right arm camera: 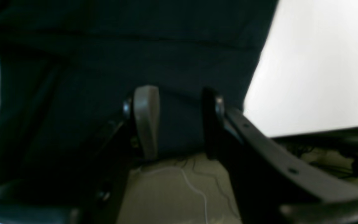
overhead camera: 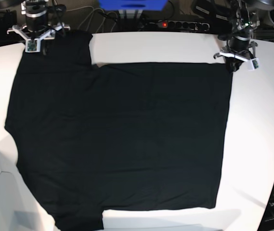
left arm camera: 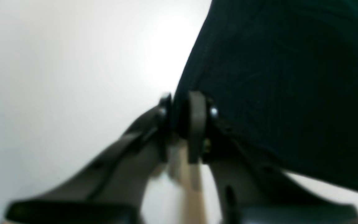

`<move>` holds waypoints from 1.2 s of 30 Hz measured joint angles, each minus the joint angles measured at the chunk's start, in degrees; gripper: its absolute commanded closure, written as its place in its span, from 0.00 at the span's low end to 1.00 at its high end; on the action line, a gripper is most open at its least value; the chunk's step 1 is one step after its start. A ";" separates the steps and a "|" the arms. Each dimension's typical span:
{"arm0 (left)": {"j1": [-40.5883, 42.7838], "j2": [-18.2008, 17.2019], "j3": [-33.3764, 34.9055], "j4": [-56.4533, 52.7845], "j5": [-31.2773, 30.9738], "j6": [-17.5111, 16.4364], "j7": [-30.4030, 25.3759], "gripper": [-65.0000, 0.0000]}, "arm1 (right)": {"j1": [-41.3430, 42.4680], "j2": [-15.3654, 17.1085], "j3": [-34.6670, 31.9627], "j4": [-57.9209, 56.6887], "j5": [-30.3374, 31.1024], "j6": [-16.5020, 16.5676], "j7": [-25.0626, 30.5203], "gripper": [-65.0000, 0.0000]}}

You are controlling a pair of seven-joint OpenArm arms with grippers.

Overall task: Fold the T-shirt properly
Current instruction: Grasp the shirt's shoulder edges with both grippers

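The white table [overhead camera: 262, 120] is mostly covered by the black T-shirt [overhead camera: 122, 139], spread flat, with most of its near edge in view at the bottom of the base view. From up there both grippers are just small blobs at the far corners. The blurry wrist views show more: the left gripper [left arm camera: 182, 116] is pinched onto the shirt's edge, while the right gripper [right arm camera: 176, 119] has its jaws spread over the cloth.
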 measured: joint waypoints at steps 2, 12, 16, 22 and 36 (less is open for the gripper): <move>0.00 0.00 0.00 0.15 0.02 0.02 0.42 1.00 | 0.50 -0.04 1.14 -0.02 0.00 0.02 -0.37 0.63; 2.27 0.26 -0.02 4.17 0.02 0.07 3.26 1.00 | 9.14 -0.37 10.25 -0.42 0.00 13.51 -10.32 0.64; 2.89 0.31 0.00 5.77 0.00 0.20 3.28 1.00 | 15.30 -3.04 17.62 -0.55 -0.09 24.76 -15.74 0.63; 2.89 0.28 0.00 5.86 0.09 0.20 3.41 1.00 | 21.66 -3.76 24.41 -3.15 -0.39 28.74 -19.67 0.62; 2.86 0.28 0.00 5.77 0.26 0.20 3.41 1.00 | 23.37 -2.56 24.28 -15.28 -0.20 29.49 -19.37 0.53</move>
